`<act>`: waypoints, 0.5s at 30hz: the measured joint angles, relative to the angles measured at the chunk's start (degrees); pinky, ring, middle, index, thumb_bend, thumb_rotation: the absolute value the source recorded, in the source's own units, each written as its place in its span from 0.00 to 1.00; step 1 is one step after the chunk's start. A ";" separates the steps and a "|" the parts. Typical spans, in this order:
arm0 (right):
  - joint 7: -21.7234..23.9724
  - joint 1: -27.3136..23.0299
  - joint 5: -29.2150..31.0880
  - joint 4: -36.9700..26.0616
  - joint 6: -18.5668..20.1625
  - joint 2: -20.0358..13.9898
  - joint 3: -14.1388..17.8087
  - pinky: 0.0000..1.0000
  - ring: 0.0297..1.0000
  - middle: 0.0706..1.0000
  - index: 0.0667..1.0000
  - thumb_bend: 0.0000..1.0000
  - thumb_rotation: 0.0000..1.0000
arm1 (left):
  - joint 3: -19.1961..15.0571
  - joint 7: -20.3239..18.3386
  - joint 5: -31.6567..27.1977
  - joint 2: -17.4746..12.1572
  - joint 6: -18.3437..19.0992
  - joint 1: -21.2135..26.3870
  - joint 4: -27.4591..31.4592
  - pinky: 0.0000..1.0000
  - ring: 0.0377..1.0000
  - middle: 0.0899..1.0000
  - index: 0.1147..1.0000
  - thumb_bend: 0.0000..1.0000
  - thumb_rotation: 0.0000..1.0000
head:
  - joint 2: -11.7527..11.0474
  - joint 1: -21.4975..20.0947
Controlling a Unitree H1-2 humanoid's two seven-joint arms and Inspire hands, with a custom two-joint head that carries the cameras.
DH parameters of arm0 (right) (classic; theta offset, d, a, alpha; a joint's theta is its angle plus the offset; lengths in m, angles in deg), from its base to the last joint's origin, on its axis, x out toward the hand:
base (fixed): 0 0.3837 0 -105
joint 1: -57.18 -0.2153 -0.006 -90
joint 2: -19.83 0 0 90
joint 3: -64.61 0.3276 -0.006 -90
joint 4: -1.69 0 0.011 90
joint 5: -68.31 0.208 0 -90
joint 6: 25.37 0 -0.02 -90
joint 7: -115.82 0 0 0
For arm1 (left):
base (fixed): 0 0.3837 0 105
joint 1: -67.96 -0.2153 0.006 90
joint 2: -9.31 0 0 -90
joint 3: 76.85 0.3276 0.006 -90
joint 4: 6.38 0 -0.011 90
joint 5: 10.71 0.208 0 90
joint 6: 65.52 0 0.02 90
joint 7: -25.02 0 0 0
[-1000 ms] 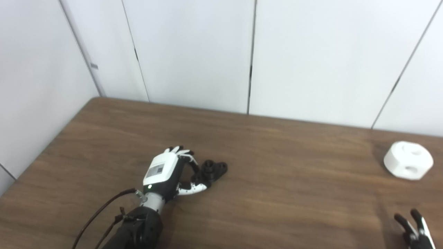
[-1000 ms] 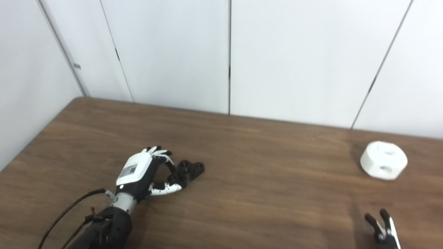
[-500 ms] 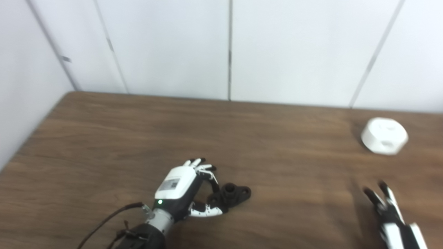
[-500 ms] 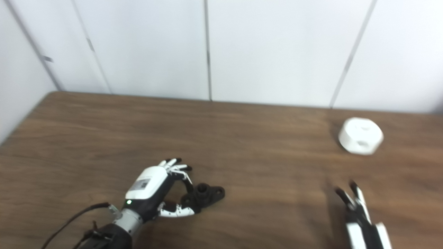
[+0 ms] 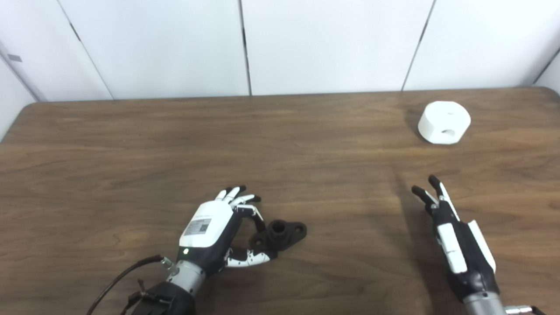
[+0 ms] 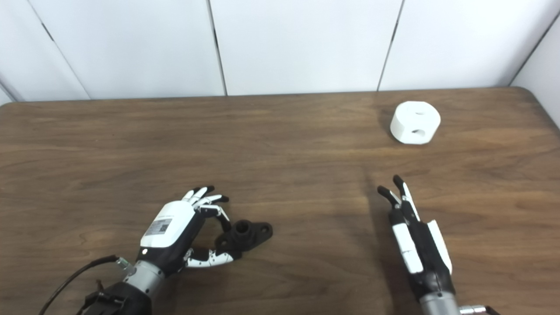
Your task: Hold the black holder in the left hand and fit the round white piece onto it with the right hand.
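Note:
The black holder (image 5: 283,231), a small flanged part with a raised hub, lies on the brown table (image 5: 131,166) near the front, left of centre. My left hand (image 5: 211,227) sits just left of it, forefinger and thumb closed on its left lobe, the other fingers spread. The round white piece (image 5: 444,122), a thick disc with holes on top and in its side, rests far back on the right. My right hand (image 5: 455,245) hovers edge-on at the front right with straight, parted fingers holding nothing, well short of the white piece.
White wall panels (image 5: 323,43) stand right behind the table's far edge. The table's rounded back right corner (image 6: 523,89) is close to the white piece. A black cable (image 5: 118,280) runs along my left forearm.
The camera has swung right and tilted down, shifting the whole picture. My right hand has come up from the bottom edge into full view. The left hand keeps its pose at the holder.

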 measured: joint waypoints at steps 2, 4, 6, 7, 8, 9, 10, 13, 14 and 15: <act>-0.37 0.00 0.13 -0.19 0.52 0.01 0.04 1.00 0.96 0.90 0.99 0.64 1.00 | 0.01 0.00 0.03 0.34 -0.48 -0.31 -0.19 1.00 0.97 0.84 0.42 0.52 0.06 | 0.18 -0.53; -0.76 0.00 0.48 -0.69 1.53 0.06 0.07 1.00 0.97 0.90 0.99 0.65 1.00 | -0.03 0.05 0.03 0.48 -1.49 -0.34 -0.51 1.00 0.97 0.83 0.42 0.52 0.06 | 0.18 -0.53; -1.14 -0.04 0.89 -1.32 2.35 0.07 0.12 1.00 0.97 0.90 0.99 0.64 1.00 | -0.11 0.10 0.03 0.47 -2.73 -0.33 -0.94 1.00 0.97 0.83 0.42 0.52 0.06 | 0.88 -2.20; -1.34 -0.06 1.10 -1.43 2.55 0.07 0.13 1.00 0.98 0.90 0.99 0.64 1.00 | -0.13 0.12 0.03 0.48 -3.06 -0.32 -1.05 1.00 0.97 0.83 0.42 0.52 0.06 | 0.88 -2.20; -1.56 -0.11 1.36 -1.45 2.86 0.07 0.15 1.00 0.98 0.90 0.99 0.65 1.00 | -0.23 0.14 0.03 0.47 -3.66 -0.30 -1.29 1.00 0.97 0.83 0.42 0.52 0.06 | 0.88 -2.29; -1.67 -0.12 1.55 -1.45 3.13 0.06 0.19 1.00 0.98 0.90 0.99 0.65 1.00 | -0.35 0.18 0.02 0.48 -4.26 -0.28 -1.51 1.00 0.97 0.83 0.42 0.52 0.06 | 0.97 -2.47; -1.80 -0.19 1.60 -1.45 3.40 0.05 0.20 1.00 0.98 0.90 0.99 0.66 1.00 | -0.42 0.21 0.03 0.48 -4.70 -0.28 -1.65 1.00 0.97 0.83 0.42 0.52 0.06 | 0.97 -2.64; -2.20 -0.29 1.59 -1.55 3.96 0.03 0.26 1.00 0.98 0.90 0.99 0.66 1.00 | -0.61 0.44 0.01 0.49 -5.77 -0.27 -2.14 1.00 0.97 0.83 0.42 0.52 0.05 | 0.88 -2.91; -2.24 -0.32 1.61 -1.66 4.09 0.03 0.31 1.00 0.98 0.90 0.98 0.65 1.00 | -0.65 0.48 0.01 0.50 -6.08 -0.28 -2.25 1.00 0.96 0.83 0.42 0.52 0.05 | 0.80 -3.08; -2.25 -0.36 1.67 -1.88 4.36 0.02 0.39 1.00 0.98 0.90 0.98 0.64 0.99 | -0.72 0.50 0.01 0.54 -6.37 -0.28 -2.38 1.00 0.96 0.83 0.42 0.52 0.05 | 0.79 -3.17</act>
